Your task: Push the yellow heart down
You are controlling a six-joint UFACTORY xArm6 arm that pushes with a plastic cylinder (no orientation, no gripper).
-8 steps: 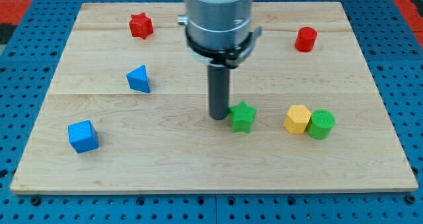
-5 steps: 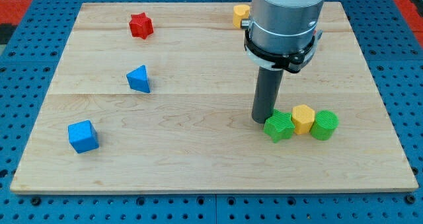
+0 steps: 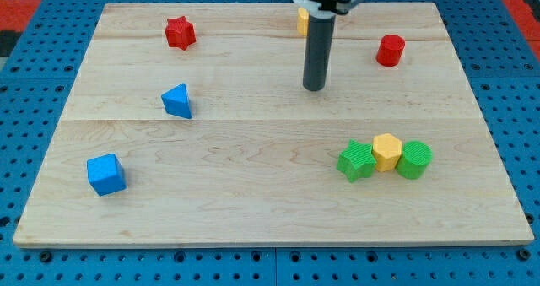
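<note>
Yellow heart [image 3: 302, 20], mostly hidden behind the rod, seemingly sits at the board's top edge. My tip [image 3: 314, 88] is moving well below it, no jaws. Still approaching, I'd judge; next, circle above and push down.

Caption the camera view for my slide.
My tip is moving below the partly hidden yellow block at the board's top, far from the green star.
</note>
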